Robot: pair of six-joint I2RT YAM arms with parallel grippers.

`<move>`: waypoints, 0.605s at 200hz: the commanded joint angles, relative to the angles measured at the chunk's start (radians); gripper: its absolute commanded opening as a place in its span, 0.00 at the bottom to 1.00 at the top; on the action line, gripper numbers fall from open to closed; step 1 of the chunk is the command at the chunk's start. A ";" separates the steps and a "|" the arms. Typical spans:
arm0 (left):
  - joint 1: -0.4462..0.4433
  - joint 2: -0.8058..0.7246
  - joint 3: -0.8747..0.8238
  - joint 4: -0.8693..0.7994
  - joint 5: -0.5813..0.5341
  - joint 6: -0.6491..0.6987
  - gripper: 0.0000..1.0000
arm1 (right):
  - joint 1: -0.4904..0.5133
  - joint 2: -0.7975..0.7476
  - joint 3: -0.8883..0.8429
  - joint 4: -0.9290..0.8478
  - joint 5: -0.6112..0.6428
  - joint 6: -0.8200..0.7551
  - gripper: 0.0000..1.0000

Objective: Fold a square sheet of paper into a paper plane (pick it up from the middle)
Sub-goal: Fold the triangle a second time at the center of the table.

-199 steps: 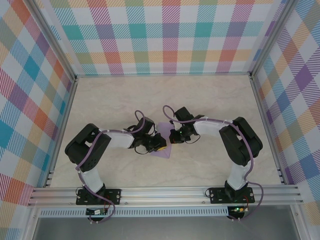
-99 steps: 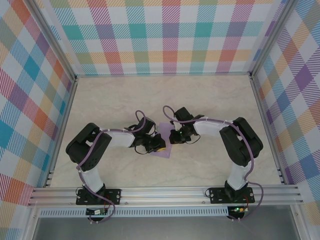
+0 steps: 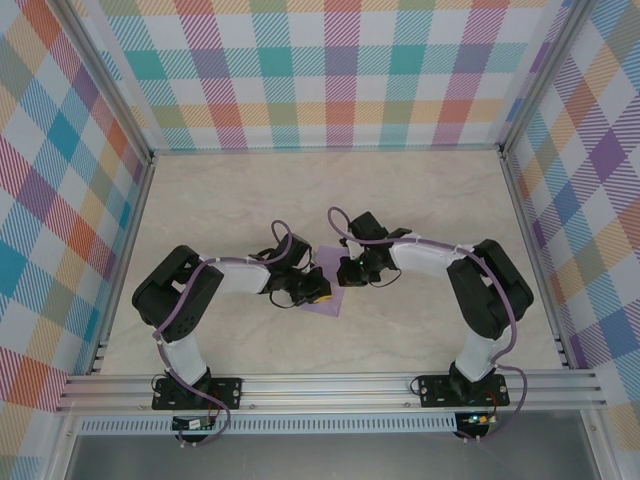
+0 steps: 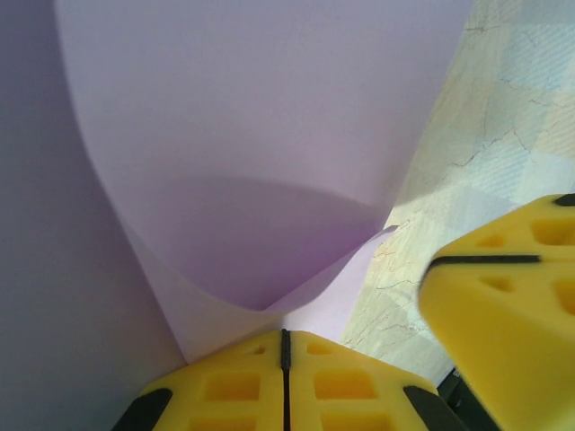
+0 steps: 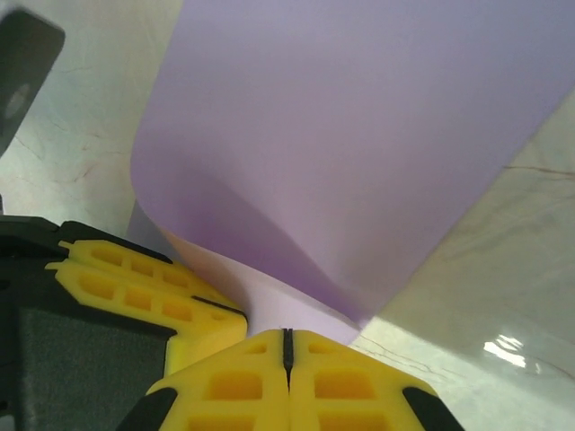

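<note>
Two hands work here: the right hand is shut but empty, and the left hand (image 4: pixel 286 337) is closed tight on an edge of the one sheet (image 3: pixel 327 306). It sits between them near the middle of the counter (image 3: pixel 420 200) and curls over itself. I judge this is an early fold, not yet creased. The next move calls for bringing the edges evenly together and pressing the bend flat, without the thin paper slipping.

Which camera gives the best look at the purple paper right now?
Right wrist: the paper curls over, its bend and edges plain. Left wrist shows a similar curl, closer and cropped; the top view, just a sliver between the arms.
</note>
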 commanded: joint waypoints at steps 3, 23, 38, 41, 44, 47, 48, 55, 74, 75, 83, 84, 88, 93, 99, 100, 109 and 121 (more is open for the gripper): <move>-0.011 0.030 0.002 -0.072 -0.036 0.020 0.06 | 0.007 0.055 0.038 -0.001 -0.028 0.003 0.04; -0.011 0.025 0.003 -0.073 -0.038 0.019 0.06 | 0.007 0.088 0.051 -0.024 -0.001 -0.006 0.03; -0.011 0.021 0.008 -0.078 -0.038 0.021 0.06 | 0.007 0.104 0.054 -0.042 0.021 -0.018 0.03; -0.011 0.021 0.009 -0.080 -0.037 0.022 0.06 | 0.008 0.108 0.055 -0.047 0.027 -0.021 0.03; -0.010 0.019 0.012 -0.081 -0.037 0.022 0.06 | 0.007 0.111 0.056 -0.053 0.035 -0.023 0.02; -0.010 0.016 0.014 -0.083 -0.036 0.024 0.06 | 0.007 0.115 0.056 -0.060 0.042 -0.026 0.02; -0.010 0.015 0.015 -0.084 -0.036 0.025 0.06 | 0.007 0.117 0.057 -0.061 0.044 -0.027 0.02; -0.011 0.006 0.022 -0.087 -0.034 0.027 0.06 | 0.007 0.124 0.057 -0.070 0.059 -0.036 0.02; -0.009 -0.033 0.050 -0.074 -0.027 0.027 0.07 | 0.007 0.142 0.056 -0.095 0.088 -0.056 0.02; -0.009 -0.035 0.049 -0.071 -0.026 0.025 0.07 | 0.007 0.142 0.056 -0.095 0.090 -0.056 0.02; -0.006 -0.052 0.045 -0.022 -0.025 -0.003 0.07 | 0.007 0.147 0.054 -0.099 0.098 -0.065 0.02; -0.005 -0.053 0.043 -0.013 -0.025 -0.007 0.07 | 0.007 0.147 0.053 -0.100 0.099 -0.065 0.02; -0.002 -0.057 0.036 0.018 -0.022 -0.023 0.07 | 0.007 0.148 0.052 -0.099 0.104 -0.066 0.01; 0.002 -0.061 0.031 0.047 -0.023 -0.039 0.08 | 0.007 0.149 0.050 -0.099 0.108 -0.068 0.01; 0.005 -0.059 0.029 0.058 -0.030 -0.047 0.08 | 0.007 0.152 0.048 -0.100 0.112 -0.071 0.01; 0.006 -0.058 0.029 0.057 -0.032 -0.047 0.08 | 0.007 0.152 0.048 -0.100 0.112 -0.071 0.01; 0.010 -0.050 0.038 0.038 -0.058 -0.042 0.08 | 0.007 0.157 0.048 -0.100 0.114 -0.072 0.01; 0.013 -0.035 0.045 0.019 -0.085 -0.038 0.08 | 0.007 0.163 0.047 -0.098 0.113 -0.072 0.01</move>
